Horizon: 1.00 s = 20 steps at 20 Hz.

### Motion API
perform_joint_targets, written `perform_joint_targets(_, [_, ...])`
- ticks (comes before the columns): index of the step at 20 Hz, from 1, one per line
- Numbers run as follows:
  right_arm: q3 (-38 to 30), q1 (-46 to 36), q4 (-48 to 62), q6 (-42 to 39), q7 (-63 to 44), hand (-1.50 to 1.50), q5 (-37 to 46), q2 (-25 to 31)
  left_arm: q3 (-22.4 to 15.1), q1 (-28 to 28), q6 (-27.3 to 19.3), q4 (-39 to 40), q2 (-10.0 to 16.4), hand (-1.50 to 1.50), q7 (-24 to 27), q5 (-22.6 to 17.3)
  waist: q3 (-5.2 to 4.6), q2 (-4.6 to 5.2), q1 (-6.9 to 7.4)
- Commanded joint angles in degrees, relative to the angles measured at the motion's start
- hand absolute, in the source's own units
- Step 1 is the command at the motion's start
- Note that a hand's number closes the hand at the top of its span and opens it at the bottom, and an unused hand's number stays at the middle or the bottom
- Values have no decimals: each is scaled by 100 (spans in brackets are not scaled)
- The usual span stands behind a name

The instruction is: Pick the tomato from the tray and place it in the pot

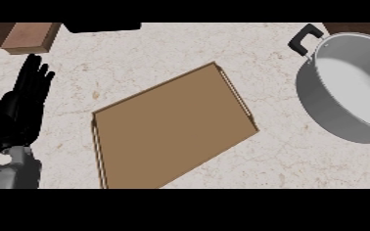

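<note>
Pale speckled bench (166, 49) fills the frame, the brown tray (173, 132) lying askew at centre and the grey pot (314, 100) at the right edge. Left hand (23, 107) rests at the left edge, fingers (33, 73) straight and up, holding nothing. Where the tomato is, I cannot tell.

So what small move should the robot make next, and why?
Probably bring the right hand into view, near the pot. No tomato shows on the tray or in the visible part of the pot, and only the left hand shows, open and resting at the left edge. Where the tomato is cannot be told.
</note>
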<state>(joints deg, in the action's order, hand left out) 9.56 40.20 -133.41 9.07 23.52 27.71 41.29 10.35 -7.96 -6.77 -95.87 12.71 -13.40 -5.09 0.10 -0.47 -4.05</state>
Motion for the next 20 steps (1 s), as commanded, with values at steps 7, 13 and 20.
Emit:
perform_joint_targets(7, [-3114, -334, 320, -1035, -150, 150, -3862, 432, -119, -223, 83, -17, 29, 0, -136, 15, -10, 44, 307])
perform_joint_targets(13, [-3836, -1398, 2409, -2124, -166, 150, -4853, 1199, -312, -248, 88, -113, -95, 0, -100, 105, -8, 59, 477])
perform_joint_targets(20, [-2981, -3080, 4120, -1786, 120, 150, -3827, 1091, -251, -421, 188, -108, -2, 0, -368, -3, -3, 74, 585])
